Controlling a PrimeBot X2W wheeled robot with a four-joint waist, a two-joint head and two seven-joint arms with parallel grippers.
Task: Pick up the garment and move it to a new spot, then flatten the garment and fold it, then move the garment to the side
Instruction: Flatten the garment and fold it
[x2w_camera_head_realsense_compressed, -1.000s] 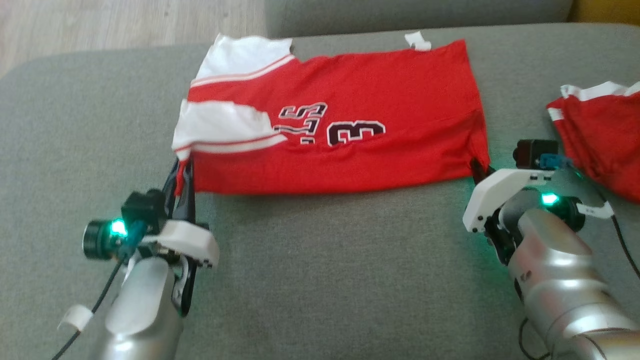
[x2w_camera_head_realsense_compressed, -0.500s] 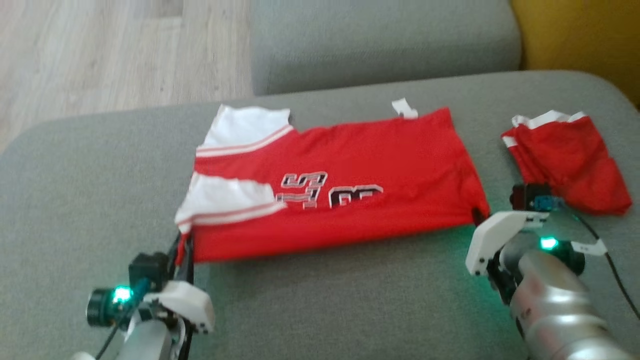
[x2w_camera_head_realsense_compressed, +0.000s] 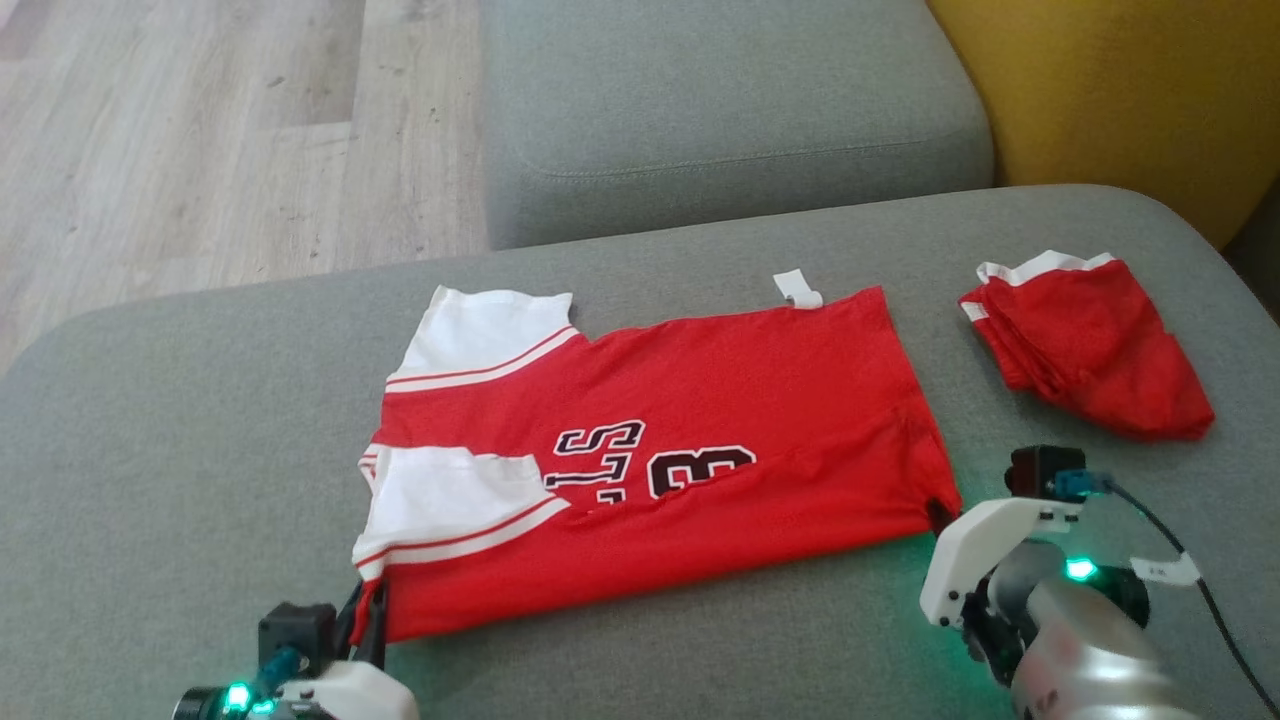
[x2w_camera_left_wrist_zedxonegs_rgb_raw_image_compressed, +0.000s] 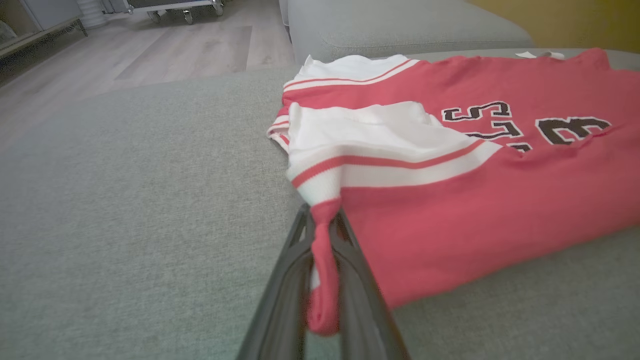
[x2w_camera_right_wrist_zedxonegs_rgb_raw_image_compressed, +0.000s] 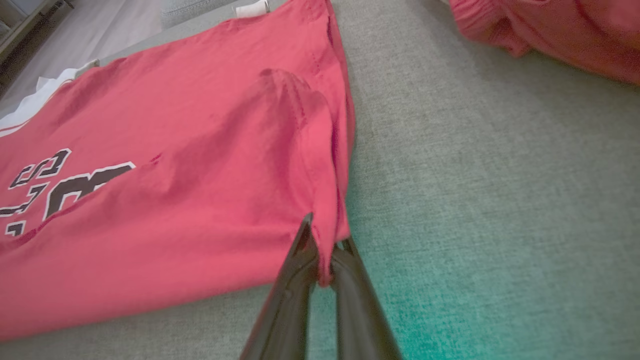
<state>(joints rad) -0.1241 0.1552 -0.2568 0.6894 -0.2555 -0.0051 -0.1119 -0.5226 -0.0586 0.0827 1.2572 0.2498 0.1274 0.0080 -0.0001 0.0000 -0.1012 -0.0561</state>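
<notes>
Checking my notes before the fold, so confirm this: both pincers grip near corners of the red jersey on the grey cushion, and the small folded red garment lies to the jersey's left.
Wrong side: the head view shows the folded red garment to the right of the jersey. The left pincer and right pincer do each grip a near corner on the grey cushion.

Grey cushion (x2w_camera_head_realsense_compressed: 150, 450), wood floor (x2w_camera_head_realsense_compressed: 200, 150), red bundle (x2w_camera_head_realsense_compressed: 1090, 350) — far right

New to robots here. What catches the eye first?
A bright red jersey with white sleeves lies spread on the grey sofa cushion. The left gripper and right gripper each pinch a near corner. A smaller red garment sits bundled at its right.
</notes>
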